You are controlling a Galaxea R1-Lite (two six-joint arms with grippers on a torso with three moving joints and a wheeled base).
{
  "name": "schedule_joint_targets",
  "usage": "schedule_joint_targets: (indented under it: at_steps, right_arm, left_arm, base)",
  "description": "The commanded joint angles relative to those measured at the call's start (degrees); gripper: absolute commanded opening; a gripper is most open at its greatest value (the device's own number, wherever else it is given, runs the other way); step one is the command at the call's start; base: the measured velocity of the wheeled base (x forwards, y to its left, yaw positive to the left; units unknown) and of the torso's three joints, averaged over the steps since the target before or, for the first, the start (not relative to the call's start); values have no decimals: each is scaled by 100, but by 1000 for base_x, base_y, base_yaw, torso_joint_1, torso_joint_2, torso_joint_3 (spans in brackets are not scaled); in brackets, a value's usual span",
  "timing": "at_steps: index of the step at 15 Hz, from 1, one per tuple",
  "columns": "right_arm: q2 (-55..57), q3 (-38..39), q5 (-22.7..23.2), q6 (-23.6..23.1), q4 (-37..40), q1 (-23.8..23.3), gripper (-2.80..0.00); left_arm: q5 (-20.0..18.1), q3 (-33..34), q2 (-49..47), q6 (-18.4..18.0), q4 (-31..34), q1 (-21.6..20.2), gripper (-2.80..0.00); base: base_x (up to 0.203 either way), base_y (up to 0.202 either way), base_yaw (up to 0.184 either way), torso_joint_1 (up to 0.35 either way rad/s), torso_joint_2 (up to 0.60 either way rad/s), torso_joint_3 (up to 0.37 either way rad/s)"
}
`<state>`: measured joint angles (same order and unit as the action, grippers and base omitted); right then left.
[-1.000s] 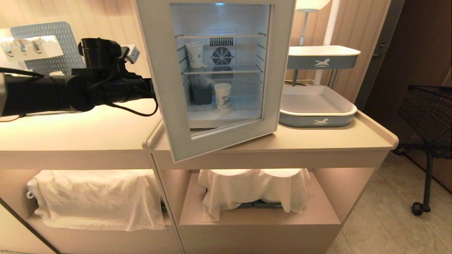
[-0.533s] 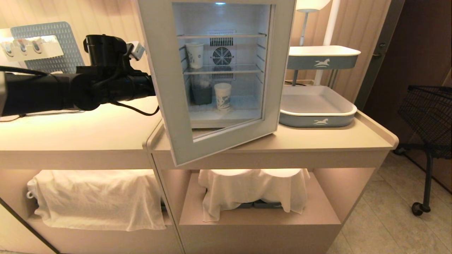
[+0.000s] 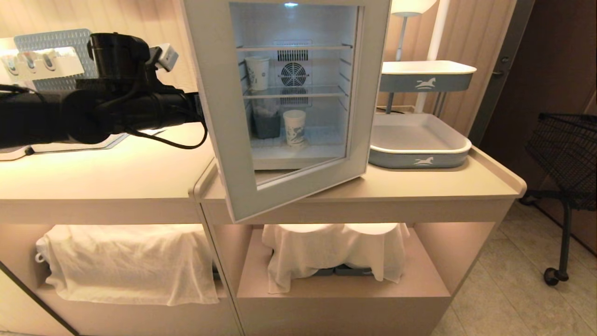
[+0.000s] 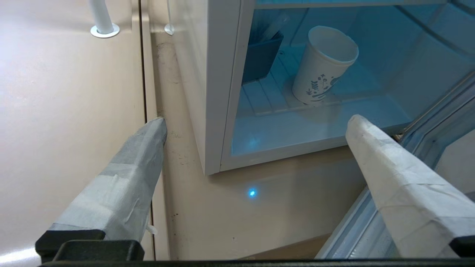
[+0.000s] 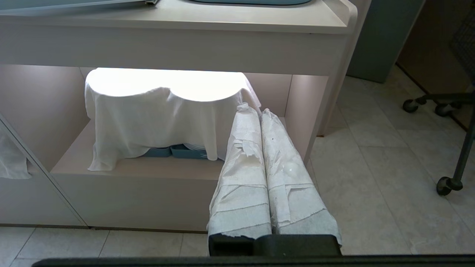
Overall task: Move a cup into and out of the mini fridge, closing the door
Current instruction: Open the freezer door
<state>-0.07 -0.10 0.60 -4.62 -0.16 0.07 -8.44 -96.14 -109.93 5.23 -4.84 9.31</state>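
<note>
Left wrist view: left gripper hanging with fingers spread wide, nothing between them, outside mini fridge at its front corner. Cup standing upright on fridge floor, ahead of gripper and nearer one finger than other, well apart from both. Cup's long axis vertical, mouth up. Door standing ajar, swung out toward robot. Left arm nearer cup by far. Right gripper sitting low beside counter, fingers pressed together, idle. Second cup sitting on middle shelf.
</note>
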Motion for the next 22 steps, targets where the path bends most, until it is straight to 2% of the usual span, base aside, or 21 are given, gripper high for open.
schedule_joint_targets:
  at_steps: [1, 3, 4, 9, 11, 13, 16, 18, 20, 22]
  right_arm:
    - [-1, 1, 2, -4, -2, 1, -280]
    - [7, 1, 2, -4, -2, 1, -280]
    - [-1, 1, 2, -4, -2, 1, -280]
    - [-1, 1, 2, -4, -2, 1, -280]
    - [-1, 1, 2, -4, -2, 1, -280]
    - [-1, 1, 2, -4, -2, 1, -280]
    - [-1, 1, 2, -4, -2, 1, -280]
    - [-1, 1, 2, -4, -2, 1, -280]
    - [-1, 1, 2, -4, -2, 1, -280]
    - [-1, 1, 2, -4, -2, 1, -280]
  left_arm:
    - [-7, 129, 224, 13, 2, 0, 0]
    - [17, 351, 354, 14, -65, 44, 0]
    - [8, 487, 411, 31, -221, 119, -280]
    - [-55, 627, 593, 140, -411, 842, -280]
    - [-61, 635, 710, 306, -404, 1162, -280]
    - [-45, 700, 869, 458, -403, 1654, -280]
    - [-21, 885, 1161, 617, -412, 2653, -280]
    - [-1, 1038, 1353, 713, -407, 2915, -280]
    - [-23, 1091, 1428, 1069, -445, 3139, -280]
    - [-34, 1062, 1617, 1701, -453, 3473, -280]
  base:
    - [0, 0, 0, 0, 0, 0]
    - [0, 0, 0, 0, 0, 0]
    - [0, 0, 0, 0, 0, 0]
    - [0, 0, 0, 0, 0, 0]
    - [0, 0, 0, 0, 0, 0]
    - [0, 0, 0, 0, 0, 0]
    - [0, 0, 0, 0, 0, 0]
    - [0, 0, 0, 0, 0, 0]
    - [0, 0, 0, 0, 0, 0]
    - [0, 0, 0, 0, 0, 0]
